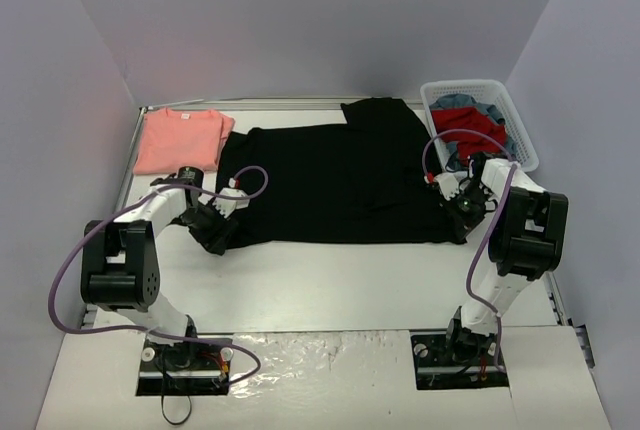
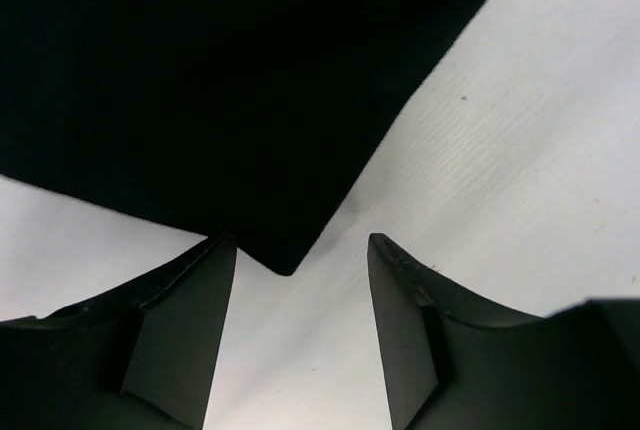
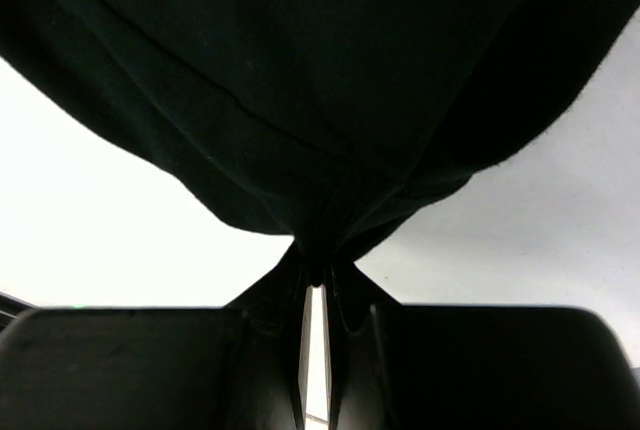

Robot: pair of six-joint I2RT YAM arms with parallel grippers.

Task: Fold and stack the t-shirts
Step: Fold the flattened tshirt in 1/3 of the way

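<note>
The step in hand looks like taking the near hem of the black t-shirt [image 1: 340, 180] for a fold. The left pincer [image 2: 300, 250] stands spread, low over the table [image 1: 330, 280]. The shirt's near-left corner lies just ahead of its tips, between them and not gripped. The right pincer [image 3: 318, 272] is pressed together on a bunch of the same shirt at its near-right edge, and the cloth drapes away from the tips. Next, I judge, the left one must move forward and close on that corner before both lift together. Beyond the pincers the black shirt lies spread flat. Farther off, past the left pincer, the pink t-shirt [image 1: 180, 140] lies at the far corner, seemingly folded. Past the right pincer, a white basket [image 1: 466, 84] holds more clothes.
</note>
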